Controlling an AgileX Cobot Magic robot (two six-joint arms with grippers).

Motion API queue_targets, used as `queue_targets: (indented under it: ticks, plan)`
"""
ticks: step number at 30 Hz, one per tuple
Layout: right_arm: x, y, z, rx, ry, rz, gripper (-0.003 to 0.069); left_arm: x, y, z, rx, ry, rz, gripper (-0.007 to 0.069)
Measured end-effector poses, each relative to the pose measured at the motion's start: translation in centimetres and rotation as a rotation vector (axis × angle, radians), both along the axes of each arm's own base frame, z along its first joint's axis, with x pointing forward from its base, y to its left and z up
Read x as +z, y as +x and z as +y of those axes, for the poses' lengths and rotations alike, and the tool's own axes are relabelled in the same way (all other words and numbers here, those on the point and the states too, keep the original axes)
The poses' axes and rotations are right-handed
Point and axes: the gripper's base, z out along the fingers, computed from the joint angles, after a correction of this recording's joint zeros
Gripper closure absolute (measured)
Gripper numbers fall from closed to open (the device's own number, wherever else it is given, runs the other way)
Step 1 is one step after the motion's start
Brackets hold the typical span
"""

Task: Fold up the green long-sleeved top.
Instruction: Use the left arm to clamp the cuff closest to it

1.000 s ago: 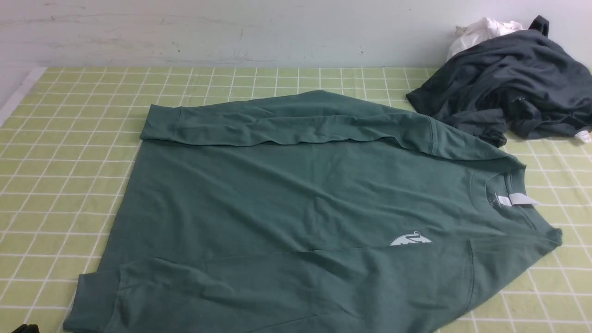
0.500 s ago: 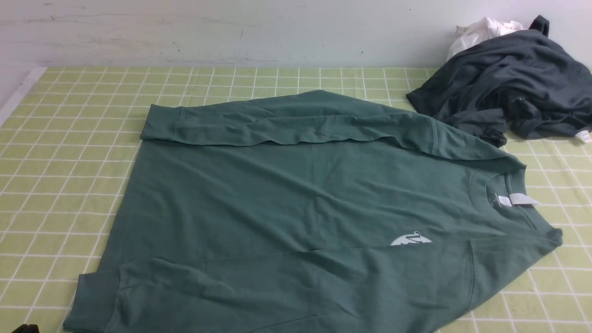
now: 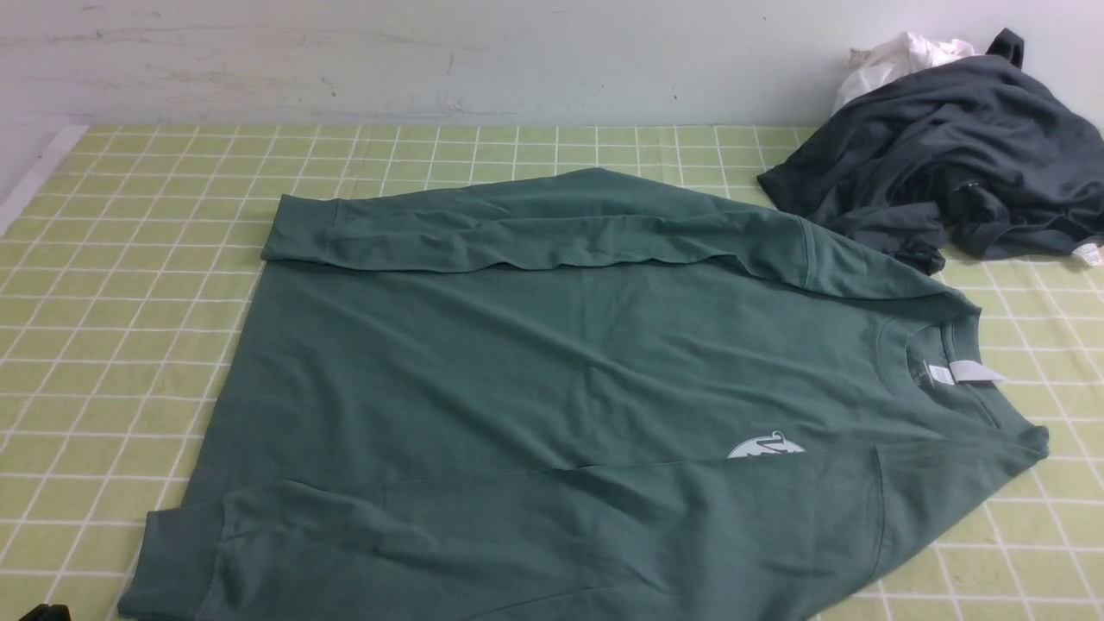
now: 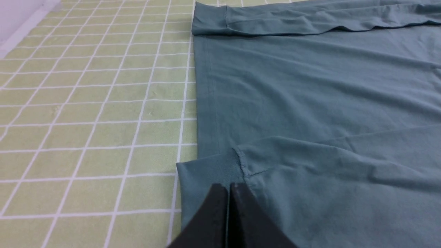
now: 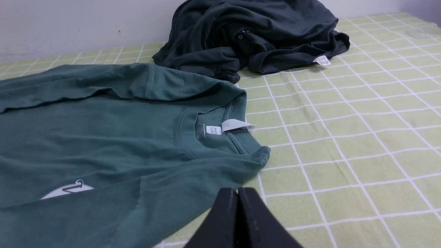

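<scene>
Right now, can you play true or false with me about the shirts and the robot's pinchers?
1. Both sleeves of the green top are folded over its body. True.
2. The dark grey garment is neatly folded. False: it lies in a crumpled heap.
3. A white neck label shows at the green top's collar. True.
4. The right gripper holds the collar. False: it is shut on nothing.
5. The left gripper is wide open. False: it is shut, by the near sleeve's cuff.
</scene>
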Motion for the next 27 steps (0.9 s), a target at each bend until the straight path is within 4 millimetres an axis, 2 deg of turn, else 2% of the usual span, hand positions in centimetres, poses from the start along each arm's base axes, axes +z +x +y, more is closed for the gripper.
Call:
queue_targets:
  ticks: [6, 12, 16, 18, 19, 23, 25, 26, 27]
  plan:
    - [0.0, 0.0, 0.0, 0.0, 0.0, 0.0, 0.0669, 0.3, 0.1, 0.0, 0.004, 0.005, -0.037, 0.0629]
    - [0.0, 0.0, 0.0, 0.0, 0.0, 0.0, 0.0669, 1.4, 0.3, 0.2, 0.017, 0.005, -0.162, 0.0629]
    - [0.0, 0.0, 0.0, -0.001, -0.009, 0.0, 0.0669, 2.9, 0.4, 0.3, 0.035, 0.001, -0.322, 0.0629]
    - [0.3, 0.1, -0.1, -0.005, -0.054, -0.043, 0.0669, 4.2, 0.3, 0.5, 0.051, -0.003, -0.47, 0.0629]
    - [0.6, 0.1, -0.2, -0.007, -0.068, -0.073, 0.0669, 4.6, 0.2, 0.5, 0.056, -0.005, -0.513, 0.0629]
    - [3.4, 0.1, -0.1, -0.013, -0.127, -0.38, 0.0669, 6.6, -0.5, 0.7, 0.081, -0.038, -0.753, 0.0629]
    - [5.2, -0.5, 0.0, -0.016, -0.138, -0.591, 0.0669, 7.8, -1.2, 0.9, 0.084, -0.121, -0.901, 0.0629]
    - [5.3, -0.6, 0.0, -0.016, -0.141, -0.61, 0.0669, 7.8, -1.2, 0.9, 0.083, -0.13, -0.901, 0.0629]
    - [6.4, -1.1, 0.0, -0.019, -0.142, -0.746, 0.0669, 8.5, -1.8, 1.0, 0.077, -0.198, -0.996, 0.0629]
